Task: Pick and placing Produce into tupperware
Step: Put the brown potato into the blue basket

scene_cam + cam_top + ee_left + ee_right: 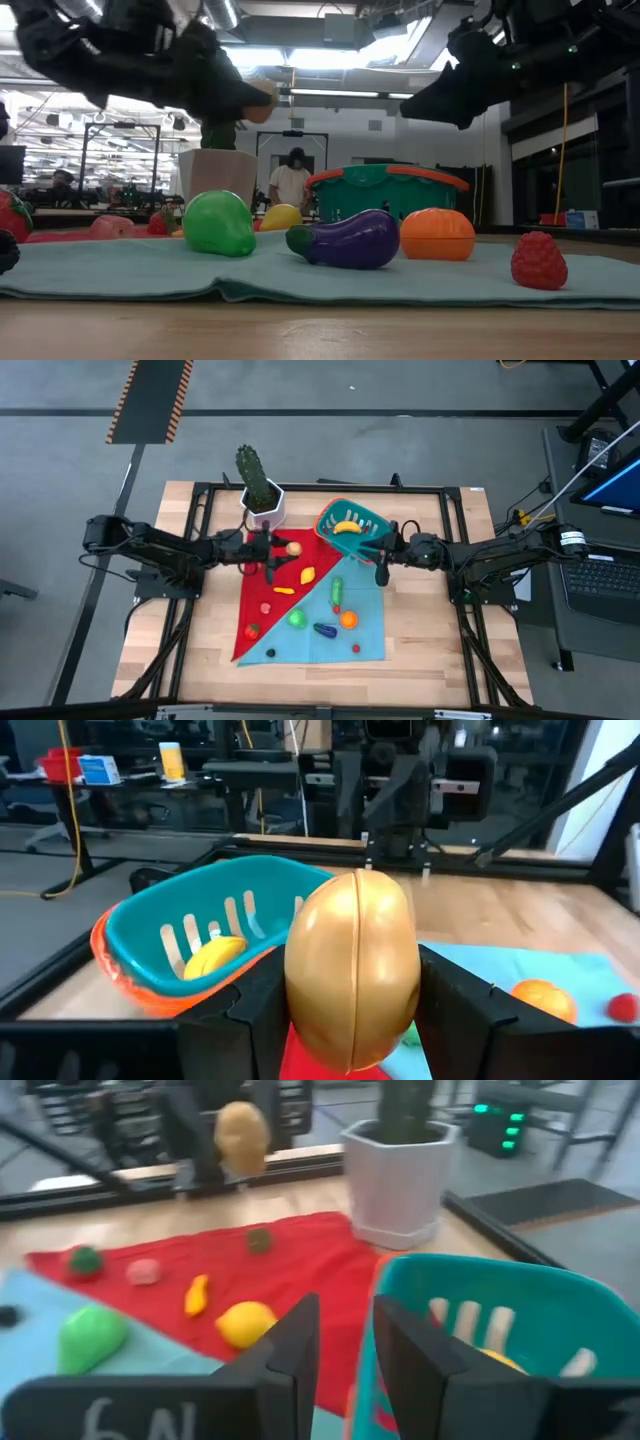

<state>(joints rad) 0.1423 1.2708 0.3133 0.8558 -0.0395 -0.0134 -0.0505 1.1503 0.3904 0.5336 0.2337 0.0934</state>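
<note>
- Left gripper clamps a tan potato between its jaws, long axis upright.
- Right gripper, jaws part open, hovers above the teal tub's rim.

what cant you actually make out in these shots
- Tub contents: the high view shows a yellow piece in the tupperware; in the low view its wall hides the inside.
- Left gripper holds a tan egg-shaped toy; which produce it is cannot be told.
- Right gripper: its fingers hover above the tub's rim; the wrist view does not show how far above it.
- Small pieces on the red cloth are too small to name in the high view.
</note>
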